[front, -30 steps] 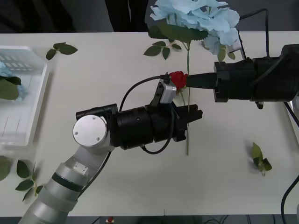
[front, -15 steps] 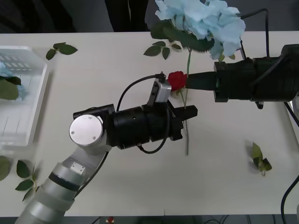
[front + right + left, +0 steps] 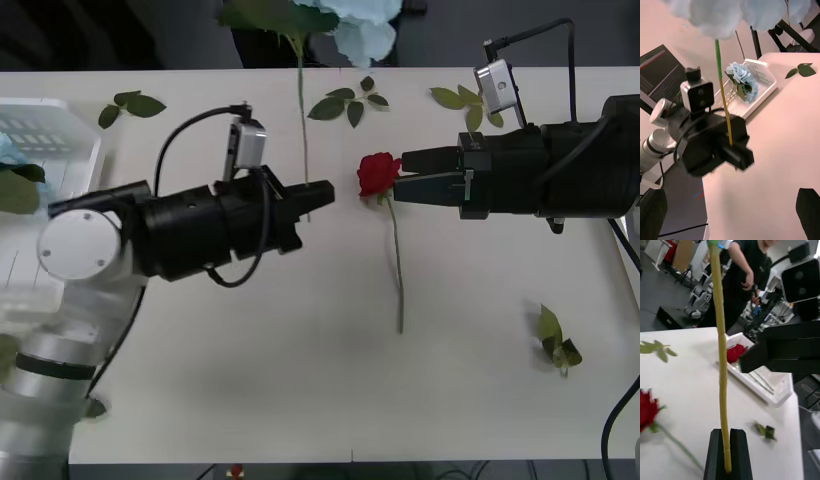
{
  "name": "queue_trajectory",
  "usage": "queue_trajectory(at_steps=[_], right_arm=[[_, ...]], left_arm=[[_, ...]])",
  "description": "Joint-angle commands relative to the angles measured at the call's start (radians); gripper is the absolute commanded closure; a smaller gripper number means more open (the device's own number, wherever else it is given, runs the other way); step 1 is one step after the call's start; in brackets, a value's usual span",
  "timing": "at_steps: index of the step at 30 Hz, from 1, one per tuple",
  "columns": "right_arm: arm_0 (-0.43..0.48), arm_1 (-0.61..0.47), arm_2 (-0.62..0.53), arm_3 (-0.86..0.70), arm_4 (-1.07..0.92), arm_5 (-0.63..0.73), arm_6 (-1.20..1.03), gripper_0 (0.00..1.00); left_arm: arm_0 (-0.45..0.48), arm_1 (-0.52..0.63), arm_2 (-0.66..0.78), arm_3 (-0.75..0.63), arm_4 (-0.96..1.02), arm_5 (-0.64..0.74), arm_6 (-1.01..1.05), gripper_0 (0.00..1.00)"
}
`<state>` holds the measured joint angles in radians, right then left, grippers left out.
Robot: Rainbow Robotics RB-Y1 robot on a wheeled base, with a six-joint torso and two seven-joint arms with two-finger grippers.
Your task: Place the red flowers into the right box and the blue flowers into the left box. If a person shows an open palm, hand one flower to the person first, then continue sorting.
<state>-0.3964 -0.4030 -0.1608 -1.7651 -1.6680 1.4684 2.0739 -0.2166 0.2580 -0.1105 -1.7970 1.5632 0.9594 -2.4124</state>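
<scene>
Left gripper (image 3: 318,193) sits over the middle-left of the worktop (image 3: 300,380), jaws clamped on the lower end of a blue flower's stem (image 3: 720,352); stem runs up from the jaws toward the far edge, pale blue head (image 3: 355,25) carried beyond that edge, above the worktop. Near half of the worktop is open, bare surface from the left arm across to a small leaf sprig (image 3: 556,340) near the right edge. One red flower (image 3: 378,173) lies flat mid-worktop, head toward the far side, stem trailing toward the near edge, between the two grippers. Right gripper (image 3: 408,176) is just beside the red head on its right, black fingers (image 3: 430,160) apart, nothing between them. Left box (image 3: 70,220) lies at the left edge, partly out of frame, another blue flower (image 3: 741,80) already inside it. Right box (image 3: 763,384) is at the right edge, one red flower head (image 3: 735,352) in it. Loose leaves (image 3: 345,103) are scattered along the far edge; open worktop separates the held stem from the left box.
</scene>
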Motion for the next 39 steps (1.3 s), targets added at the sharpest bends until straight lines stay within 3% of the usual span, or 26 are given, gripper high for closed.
queue_trajectory(at_steps=[1, 8, 13, 18, 25, 31, 39], right_arm=[[-0.03, 0.012, -0.009, -0.031, -0.009, 0.006, -0.014, 0.0], [-0.028, 0.004, -0.031, -0.027, 0.022, 0.006, -0.018, 0.0], [-0.074, -0.036, -0.059, -0.03, 0.232, 0.073, -0.054, 0.0], [-0.113, -0.062, -0.043, -0.03, 0.409, 0.135, -0.184, 0.0], [-0.144, -0.085, 0.075, -0.03, 0.669, 0.144, -0.445, 0.0], [-0.154, -0.109, 0.211, -0.03, 0.855, 0.129, -0.603, 0.0], [-0.17, -0.116, 0.394, -0.03, 1.05, 0.076, -0.779, 0.0]], left_arm=[[-0.01, 0.064, 0.118, -0.074, -0.051, 0.081, 0.131, 1.0], [-0.01, 0.13, 0.413, -0.079, -0.186, 0.26, 0.251, 1.0], [-0.01, 0.185, 0.601, -0.078, -0.359, 0.329, 0.32, 1.0], [-0.01, 0.231, 0.675, -0.078, -0.552, 0.318, 0.323, 1.0], [0.031, 0.287, 0.773, -0.068, -0.736, 0.32, 0.332, 1.0], [0.066, 0.337, 0.865, 0.073, -0.664, 0.294, 0.306, 1.0], [0.126, 0.438, 0.868, 0.235, -0.637, 0.162, 0.262, 1.0]])
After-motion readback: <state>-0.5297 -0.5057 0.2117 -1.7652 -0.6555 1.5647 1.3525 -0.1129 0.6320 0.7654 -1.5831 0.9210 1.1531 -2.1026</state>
